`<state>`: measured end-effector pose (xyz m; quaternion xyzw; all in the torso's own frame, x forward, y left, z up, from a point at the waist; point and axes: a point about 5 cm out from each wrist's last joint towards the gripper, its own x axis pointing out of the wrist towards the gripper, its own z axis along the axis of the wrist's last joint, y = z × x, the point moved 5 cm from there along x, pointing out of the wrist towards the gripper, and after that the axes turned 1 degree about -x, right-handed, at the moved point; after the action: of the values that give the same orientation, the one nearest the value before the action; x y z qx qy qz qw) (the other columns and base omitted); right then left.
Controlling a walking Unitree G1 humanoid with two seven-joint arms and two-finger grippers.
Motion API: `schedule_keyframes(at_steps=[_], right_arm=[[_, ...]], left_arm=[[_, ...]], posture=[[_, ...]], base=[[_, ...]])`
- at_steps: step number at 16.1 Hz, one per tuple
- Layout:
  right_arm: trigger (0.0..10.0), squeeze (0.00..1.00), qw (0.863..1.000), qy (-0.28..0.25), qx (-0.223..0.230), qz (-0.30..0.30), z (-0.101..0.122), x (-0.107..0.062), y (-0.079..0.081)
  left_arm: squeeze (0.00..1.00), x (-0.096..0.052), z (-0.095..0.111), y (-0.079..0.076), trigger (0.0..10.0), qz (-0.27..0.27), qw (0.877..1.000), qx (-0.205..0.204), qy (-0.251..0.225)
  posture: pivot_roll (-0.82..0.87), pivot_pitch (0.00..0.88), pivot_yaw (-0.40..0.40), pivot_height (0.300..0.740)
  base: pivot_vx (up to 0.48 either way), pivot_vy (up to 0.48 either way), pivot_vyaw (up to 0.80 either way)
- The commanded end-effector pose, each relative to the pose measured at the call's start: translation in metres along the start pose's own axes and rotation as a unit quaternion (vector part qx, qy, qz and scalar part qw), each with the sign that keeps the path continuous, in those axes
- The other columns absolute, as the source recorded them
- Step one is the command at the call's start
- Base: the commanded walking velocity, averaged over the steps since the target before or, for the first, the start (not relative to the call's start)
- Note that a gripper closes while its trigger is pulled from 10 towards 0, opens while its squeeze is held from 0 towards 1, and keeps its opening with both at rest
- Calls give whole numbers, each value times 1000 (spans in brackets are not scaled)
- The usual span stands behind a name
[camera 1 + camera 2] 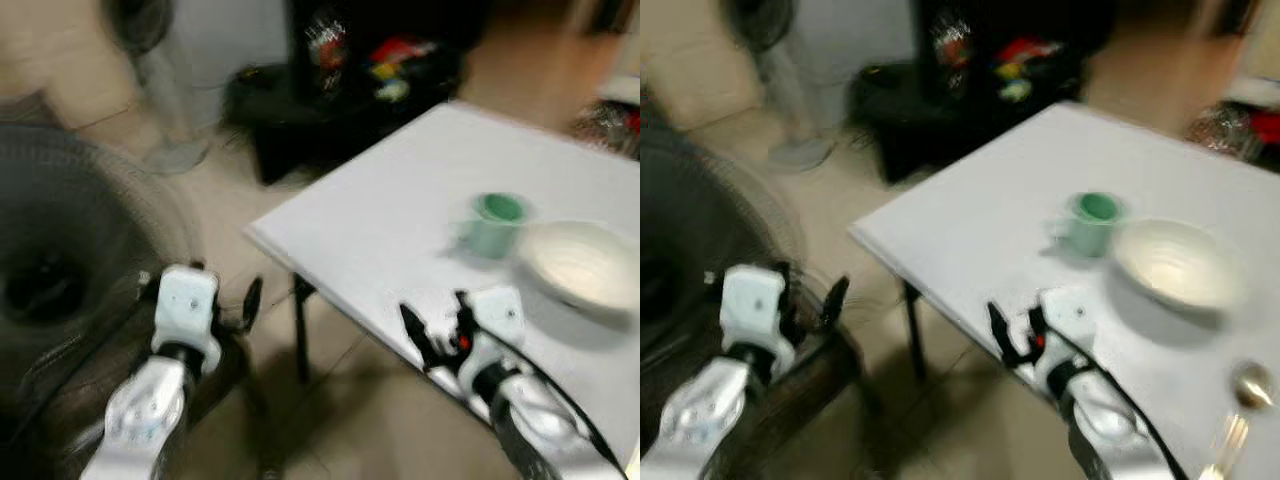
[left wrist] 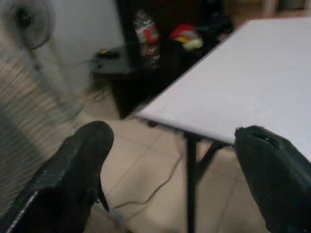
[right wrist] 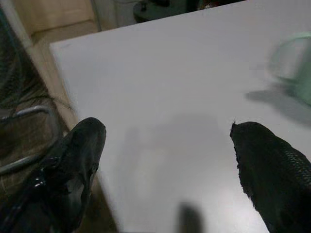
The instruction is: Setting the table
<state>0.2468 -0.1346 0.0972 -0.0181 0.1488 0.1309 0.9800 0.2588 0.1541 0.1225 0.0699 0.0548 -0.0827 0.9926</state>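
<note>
A fan (image 1: 60, 270) stands left of the white table (image 1: 400, 220).

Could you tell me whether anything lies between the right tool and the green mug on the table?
Nothing visible does. The right tool is open over bare white table, and the green mug stands beyond it, beside the white bowl.

A green mug (image 1: 1090, 222) stands upright just beside a white bowl (image 1: 1175, 265).
</note>
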Motion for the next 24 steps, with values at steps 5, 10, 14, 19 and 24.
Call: schedule_keyframes(at_steps=[5,10,14,19,24], right_arm=[[10000,1000,1000,-16,5,-2,7,3,0],[10000,1000,999,-21,-9,25,9,14,12],[10000,1000,1000,-16,3,24,7,17,11],[10000,1000,1000,-17,5,16,5,13,9],[10000,1000,998,-38,-45,8,15,18,4]], left_arm=[[0,6,2,-5,10000,-10,1000,-3,-1],[0,8,0,7,10000,21,1000,5,-2],[0,5,0,7,10000,29,1000,-11,-2],[0,8,4,7,10000,21,1000,-1,-11],[0,12,8,4,10000,18,1000,7,-20]], posture=[[-2,10,61,740],[19,0,44,740],[34,0,27,740],[23,0,44,740],[20,3,46,740]], base=[[0,0,800],[0,0,800],[0,0,800],[0,0,800],[0,0,800]])
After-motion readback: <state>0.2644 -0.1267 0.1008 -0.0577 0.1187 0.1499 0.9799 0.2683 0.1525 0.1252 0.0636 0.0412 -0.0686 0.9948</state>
